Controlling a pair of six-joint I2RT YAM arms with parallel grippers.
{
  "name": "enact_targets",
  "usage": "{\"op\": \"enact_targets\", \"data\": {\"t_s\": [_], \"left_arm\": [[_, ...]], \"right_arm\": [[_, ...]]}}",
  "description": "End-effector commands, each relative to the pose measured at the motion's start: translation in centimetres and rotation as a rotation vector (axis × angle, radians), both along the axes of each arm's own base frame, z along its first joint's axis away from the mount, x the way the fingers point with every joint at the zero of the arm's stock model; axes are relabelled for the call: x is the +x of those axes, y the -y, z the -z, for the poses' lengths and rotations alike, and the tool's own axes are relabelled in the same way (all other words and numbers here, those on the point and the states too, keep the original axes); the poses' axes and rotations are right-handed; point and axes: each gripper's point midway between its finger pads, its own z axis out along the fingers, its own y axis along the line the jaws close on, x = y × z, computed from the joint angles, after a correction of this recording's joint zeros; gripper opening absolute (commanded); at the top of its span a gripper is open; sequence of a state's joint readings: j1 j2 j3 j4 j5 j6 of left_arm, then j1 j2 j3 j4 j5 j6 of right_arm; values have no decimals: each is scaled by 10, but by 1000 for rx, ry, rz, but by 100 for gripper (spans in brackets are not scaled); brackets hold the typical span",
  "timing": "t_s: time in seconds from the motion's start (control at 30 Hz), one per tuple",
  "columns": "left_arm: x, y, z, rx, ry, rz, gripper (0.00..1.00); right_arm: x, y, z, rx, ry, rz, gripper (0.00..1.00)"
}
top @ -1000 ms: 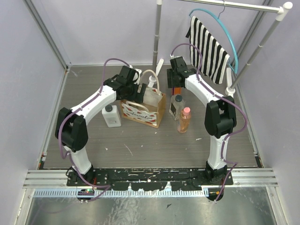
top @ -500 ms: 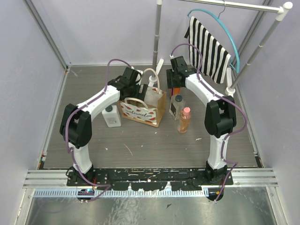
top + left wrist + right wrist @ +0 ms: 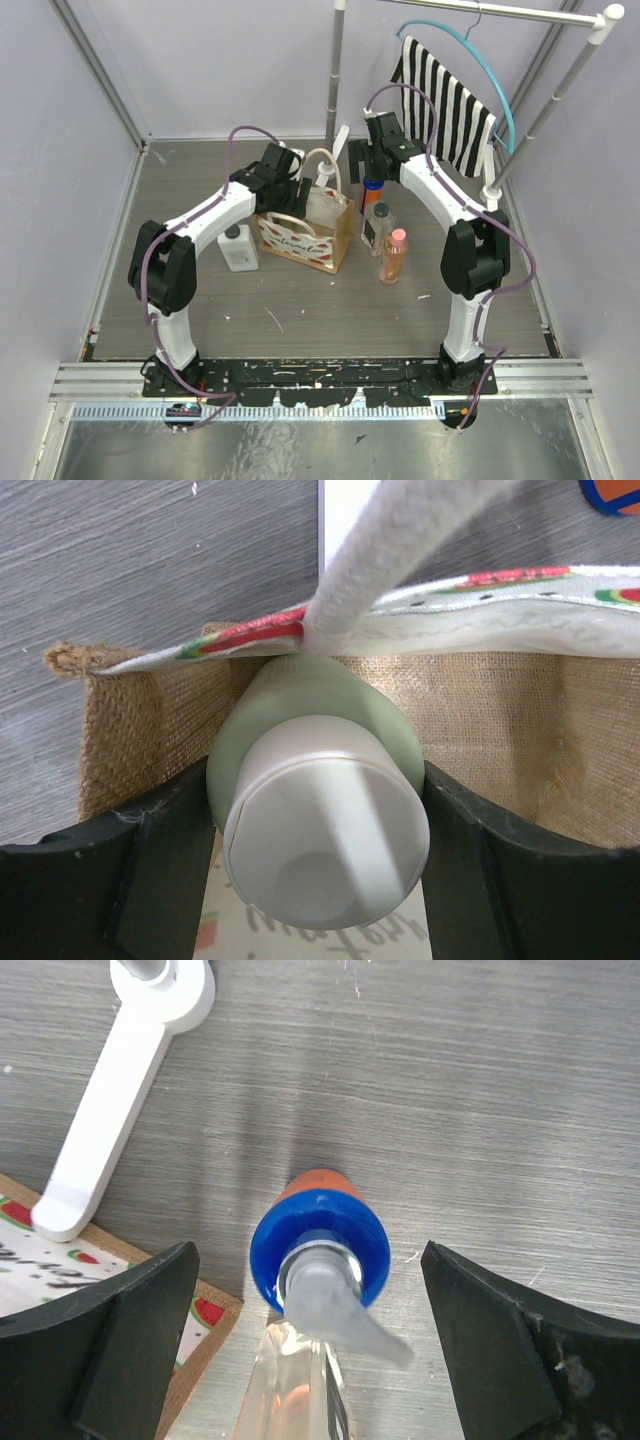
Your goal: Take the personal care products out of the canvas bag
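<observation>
Left gripper (image 3: 315, 785) points down into the bag (image 3: 480, 710), its two dark fingers (image 3: 150, 870) clamped on either side of a green bottle (image 3: 300, 710) with a white cap. The bottle stands upright in the bag's corner, just inside the rim. Its cap faces the wrist camera, so its long axis runs in line with the gripper's reach. The move in hand looks like a lift, and it turns on that line: straight up along the bottle's axis should clear the burlap walls. The cream handle (image 3: 400, 560) leans across right beside the bottle's shoulder and could catch on the way out.

Beside the bottle the bag shows bare burlap. The bottom is hidden, so whether anything else lies inside cannot be told.

Right gripper (image 3: 308, 1255) hangs spread wide over a blue-capped bottle (image 3: 320, 1245) that stands on the table (image 3: 500, 1080) just past the bag's right corner. Its fingers are well off the cap on both sides and hold nothing.

Three more bottles stand on the table outside the bag:
- a white bottle (image 3: 238, 247) close to the bag's left side
- a clear bottle (image 3: 376, 225) with a black cap, on the right
- an orange bottle (image 3: 393, 255) with a pink cap, just nearer than the clear one

The left arm alone is at the bag. By the look of it, the green bottle is the one product not yet out
</observation>
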State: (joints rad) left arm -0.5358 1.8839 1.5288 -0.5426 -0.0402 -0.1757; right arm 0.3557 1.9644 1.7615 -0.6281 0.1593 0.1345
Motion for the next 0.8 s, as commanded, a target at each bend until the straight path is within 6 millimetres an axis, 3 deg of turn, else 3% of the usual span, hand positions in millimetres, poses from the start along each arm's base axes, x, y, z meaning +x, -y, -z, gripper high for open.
{"op": "enact_targets", "data": {"t_s": [0.0,0.1,0.27,0.43,0.63,0.77], "left_arm": [[0,9,-50,-87,95,36,44],[-3,11,-71,-116,123,40,33],[-7,12,-115,-149,189,36,33],[-13,3,-170,-163,276,5,35],[-16,-39,-240,-114,455,-139,35],[-21,-70,-272,-67,555,-246,36]], "right_arm": [[-8,5,-89,73,184,15,100],[-16,6,-109,93,226,11,100],[-30,11,-133,110,274,10,100],[-38,13,-142,119,294,7,100],[-43,9,-144,142,294,-10,100],[-51,-6,-158,191,323,-69,100]]}}
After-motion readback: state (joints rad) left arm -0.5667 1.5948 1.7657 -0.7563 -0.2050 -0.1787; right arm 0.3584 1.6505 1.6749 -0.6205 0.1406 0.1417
